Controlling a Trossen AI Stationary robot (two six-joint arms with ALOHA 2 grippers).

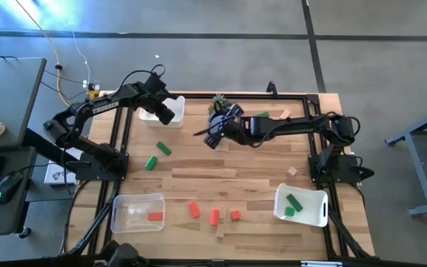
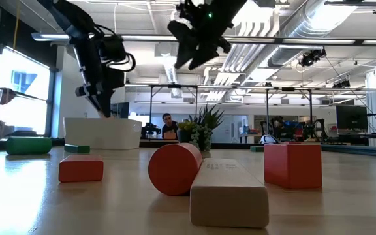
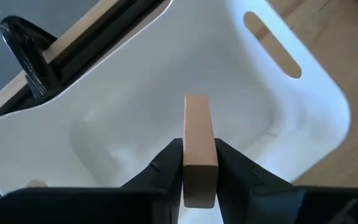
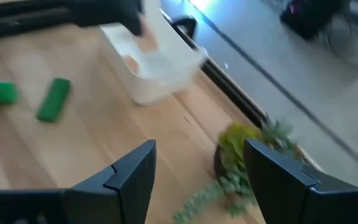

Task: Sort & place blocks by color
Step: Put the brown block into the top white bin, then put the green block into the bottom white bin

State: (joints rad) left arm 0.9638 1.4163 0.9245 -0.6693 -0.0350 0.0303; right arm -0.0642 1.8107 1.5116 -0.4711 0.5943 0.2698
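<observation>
My left gripper (image 1: 166,113) is shut on a tan wooden bar (image 3: 197,134) above the white bin (image 1: 175,104) at the table's far left; it also shows in the low view (image 2: 100,98). My right gripper (image 1: 213,135) is open and empty, raised above the table's middle beside the potted plant (image 1: 219,104). Two green blocks (image 1: 163,148) (image 1: 151,162) lie flat on the table near the left arm. Red blocks (image 1: 193,210) (image 1: 214,216) (image 1: 235,214) and a tan bar (image 1: 221,228) lie near the front edge. A tan cube (image 1: 293,171) lies at the right. My left gripper pinches the tan bar by its two long sides (image 3: 197,163) between its two fingers (image 3: 166,163), at the bar's end nearest the wrist. The fingers lie along the bar, whose free end sticks out past them. The bar is lifted clear, over the inside of the white bin.
A clear bin (image 1: 117,211) at the near left holds a red block (image 1: 155,216). A white bin (image 1: 313,215) at the near right holds green blocks (image 1: 293,202). A green block (image 1: 261,114) and a tan one (image 1: 285,114) lie by the far edge.
</observation>
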